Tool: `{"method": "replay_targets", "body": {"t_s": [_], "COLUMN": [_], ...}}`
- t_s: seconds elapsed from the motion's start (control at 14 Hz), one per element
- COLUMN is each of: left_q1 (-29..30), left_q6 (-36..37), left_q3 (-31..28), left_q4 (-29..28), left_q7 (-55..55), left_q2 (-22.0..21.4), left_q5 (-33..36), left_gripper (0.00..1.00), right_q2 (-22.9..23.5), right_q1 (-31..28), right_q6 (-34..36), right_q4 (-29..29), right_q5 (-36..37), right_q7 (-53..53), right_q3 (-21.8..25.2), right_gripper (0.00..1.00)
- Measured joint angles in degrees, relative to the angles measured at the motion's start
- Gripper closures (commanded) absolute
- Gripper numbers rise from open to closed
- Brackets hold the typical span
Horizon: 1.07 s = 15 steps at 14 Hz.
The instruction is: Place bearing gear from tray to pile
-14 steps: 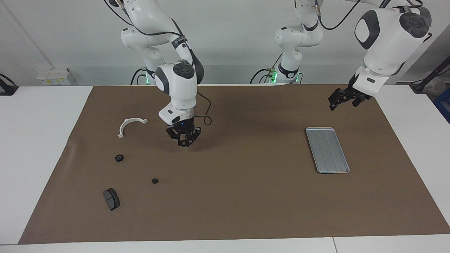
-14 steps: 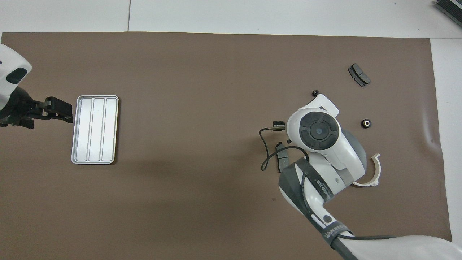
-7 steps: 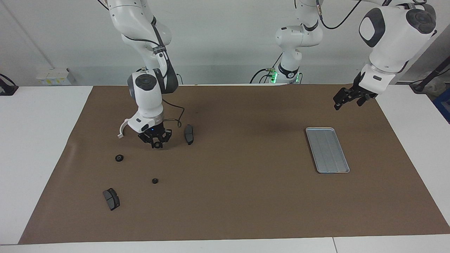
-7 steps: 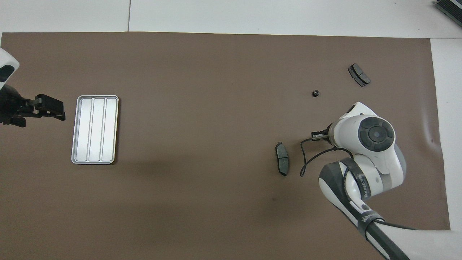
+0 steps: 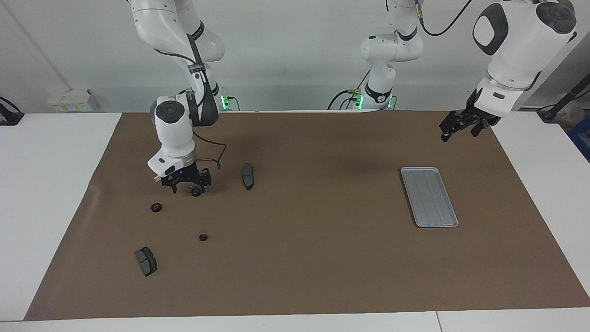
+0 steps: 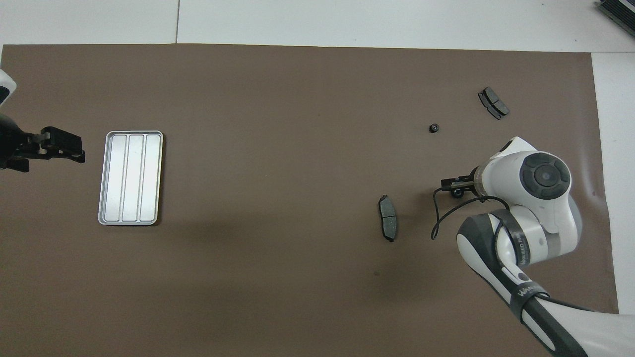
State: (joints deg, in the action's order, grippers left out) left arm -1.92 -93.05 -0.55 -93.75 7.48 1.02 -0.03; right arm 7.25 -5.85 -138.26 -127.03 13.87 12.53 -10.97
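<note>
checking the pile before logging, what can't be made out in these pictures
- White half-ring plastic bracket: overhead view, covered by the right arm.
- Small black ring-shaped gear: overhead view, also under that arm.
- Right claw: facing view, too small to tell whether it touches the black gear at its tip.

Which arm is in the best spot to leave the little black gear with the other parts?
Right. The right pincer is low over the bearing gear, beside the brake pad. The left pincer waits by the tray.
</note>
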Motion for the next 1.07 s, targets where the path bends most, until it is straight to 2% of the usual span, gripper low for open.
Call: {"method": "replay_targets", "body": {"t_s": [0.29,0.72,0.86,1.07], "left_q1": [0.0,0.0,0.0,0.0], "left_q6": [0.0,0.0,0.0,0.0], "left_q3": [0.0,0.0,0.0,0.0], "left_q4": [0.0,0.0,0.0,0.0], "left_q7": [0.0,0.0,0.0,0.0], "left_q2": [0.0,-0.1,-0.1,-0.1], "left_q5": [0.0,0.0,0.0,0.0], "left_gripper": [0.00,0.00,0.00,0.00], "right_q2": [-2.0,-3.7,-4.2,-4.6], "right_q1": [0.1,0.2,0.2,0.2], "right_q6": [11.9,31.3,34.6,36.5], "right_q4": [8.9,28.2,33.1,36.7], "right_q5": [-6.6,-10.8,-10.9,-10.9], "right_q7": [-0.1,-0.1,-0.1,-0.1], "right_q3": [-0.3,-0.5,-0.5,-0.5], "right_gripper": [0.00,0.00,0.00,0.00]}}
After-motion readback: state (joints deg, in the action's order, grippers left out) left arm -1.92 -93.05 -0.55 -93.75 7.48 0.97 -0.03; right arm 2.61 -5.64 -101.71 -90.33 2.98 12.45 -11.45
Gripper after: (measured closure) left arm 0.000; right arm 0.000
